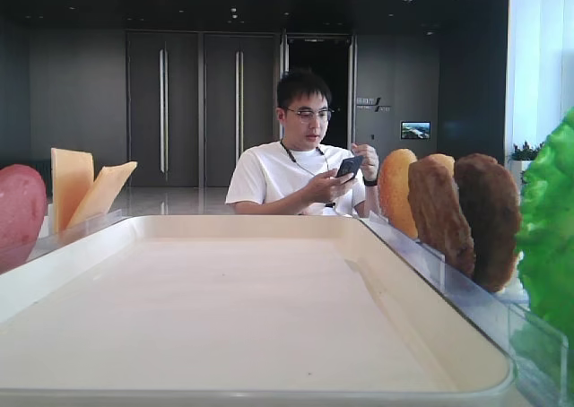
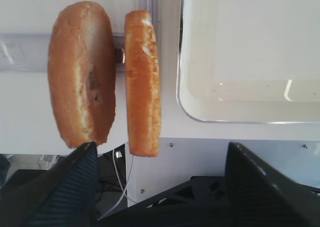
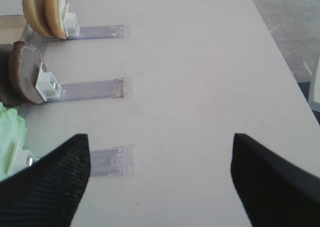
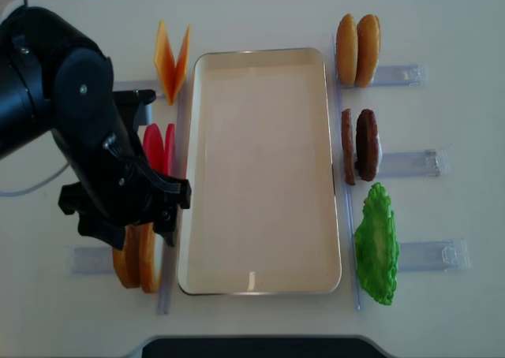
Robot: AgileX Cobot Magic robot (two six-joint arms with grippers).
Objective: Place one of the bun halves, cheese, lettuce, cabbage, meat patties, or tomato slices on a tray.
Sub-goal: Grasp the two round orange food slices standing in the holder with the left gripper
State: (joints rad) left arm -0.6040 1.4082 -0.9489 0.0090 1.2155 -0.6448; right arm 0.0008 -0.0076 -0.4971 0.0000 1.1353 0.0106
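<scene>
Over on the left of the surface (image 4: 260, 11), the left tool (image 2: 160, 187) hangs above a pair of bun halves (image 2: 107, 77) standing on edge in a clear holder (image 4: 91, 259) — jaws spread wide, gripping nothing. Just beside them lies the tray (image 4: 260, 279), bare inside. Right tool (image 3: 160, 177) is wide too, over bare surface, near the meat patties (image 3: 22, 72) and lettuce (image 3: 10, 132). Cheese (image 4: 172, 58) and tomato slices (image 4: 160, 147) stand left of the tray.

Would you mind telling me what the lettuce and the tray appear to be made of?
The lettuce looks like moulded plastic: uniform bright green, stiff ruffles. The tray seems smooth cream plastic, perhaps melamine; its glossy rim catches a light glint.
</scene>
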